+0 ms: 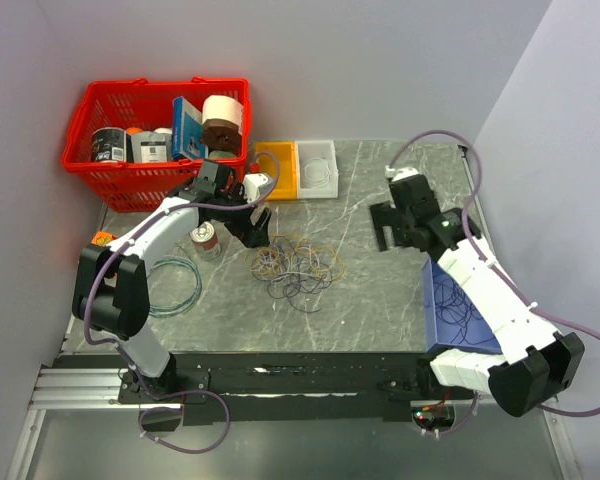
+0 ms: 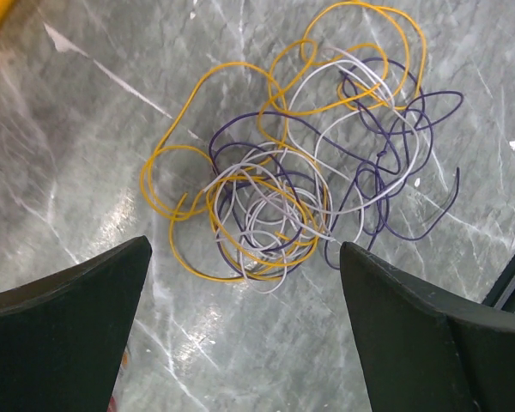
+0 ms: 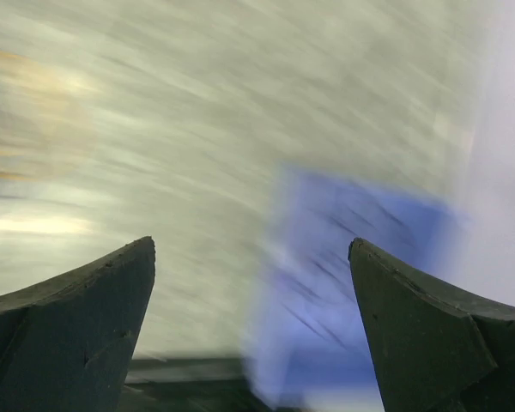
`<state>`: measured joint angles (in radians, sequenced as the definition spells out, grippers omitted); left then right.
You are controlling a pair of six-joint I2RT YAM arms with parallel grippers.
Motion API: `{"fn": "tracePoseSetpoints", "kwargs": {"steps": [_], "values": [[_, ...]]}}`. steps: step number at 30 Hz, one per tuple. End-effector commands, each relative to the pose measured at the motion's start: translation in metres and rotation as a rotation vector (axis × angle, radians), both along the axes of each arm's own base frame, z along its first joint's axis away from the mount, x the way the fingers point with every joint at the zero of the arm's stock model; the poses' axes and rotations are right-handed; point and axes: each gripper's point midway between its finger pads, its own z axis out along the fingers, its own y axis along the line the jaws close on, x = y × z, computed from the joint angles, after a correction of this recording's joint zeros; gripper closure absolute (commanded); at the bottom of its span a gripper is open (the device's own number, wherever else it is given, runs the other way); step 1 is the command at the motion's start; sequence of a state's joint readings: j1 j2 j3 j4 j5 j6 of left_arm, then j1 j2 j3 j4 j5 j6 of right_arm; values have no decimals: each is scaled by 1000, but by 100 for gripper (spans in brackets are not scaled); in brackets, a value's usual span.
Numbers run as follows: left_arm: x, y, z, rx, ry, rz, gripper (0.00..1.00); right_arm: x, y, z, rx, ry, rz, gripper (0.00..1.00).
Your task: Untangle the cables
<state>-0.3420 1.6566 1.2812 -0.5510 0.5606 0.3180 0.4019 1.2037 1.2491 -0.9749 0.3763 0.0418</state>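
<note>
The grey marbled table (image 1: 380,190) is taken in first, with the red basket (image 1: 130,180) set beyond the left gripper (image 1: 255,232) and the blue tray (image 1: 450,310) lying just behind the right gripper (image 1: 395,235), back towards its base. Both sets of jaws are seen spread wide and nothing is held; the right wrist view is blurred. The cables (image 2: 292,189) are found directly below and just ahead of the left fingers (image 2: 86,309), well off to the right gripper's left. A light, limp, springy heap is to be expected, easily dragged whole. A hold is best taken on the outer yellow loop (image 2: 146,172) at the heap's edge, where one strand can be pinched alone.
</note>
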Motion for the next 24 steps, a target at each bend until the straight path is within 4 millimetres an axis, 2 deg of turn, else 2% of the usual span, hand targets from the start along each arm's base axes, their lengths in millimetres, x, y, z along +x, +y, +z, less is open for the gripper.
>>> {"fn": "tracePoseSetpoints", "kwargs": {"steps": [1,2,3,4,5,6,7,9,10,11,12,13,14,16,18,19,21,24], "values": [[10,-1,10,-18,-4,51,2,39,125,21,444,-201,335,0],[9,1,9,-13,-2,54,2,52,147,34,498,-277,412,0],[7,2,7,-7,5,55,2,53,164,30,525,-277,502,0],[6,5,7,1,3,56,2,61,177,16,523,-251,546,1],[7,8,6,8,4,65,2,67,185,12,520,-246,578,1],[6,12,6,18,6,76,2,76,196,17,494,-279,660,3],[7,16,6,23,11,91,2,86,206,-3,479,-232,685,5],[9,22,7,32,8,113,2,98,226,-2,473,-241,784,8],[10,26,6,38,13,127,2,106,233,-25,458,-194,799,9],[11,29,6,46,9,137,2,114,241,-23,441,-206,835,11],[12,32,5,56,10,149,2,115,247,-33,433,-176,850,13],[13,36,4,61,12,157,2,117,254,-58,429,-110,868,16],[13,38,2,67,18,158,2,122,263,-54,430,-109,897,19],[12,40,-3,81,36,162,2,119,271,-79,429,-32,922,21],[12,42,-9,95,46,167,2,122,276,-84,405,-26,940,22],[12,43,-12,103,52,169,2,124,274,-97,384,3,928,24],[13,44,-13,106,56,170,2,127,276,-100,374,14,936,28],[14,42,-9,97,52,164,2,123,274,-108,367,41,945,30]]}}
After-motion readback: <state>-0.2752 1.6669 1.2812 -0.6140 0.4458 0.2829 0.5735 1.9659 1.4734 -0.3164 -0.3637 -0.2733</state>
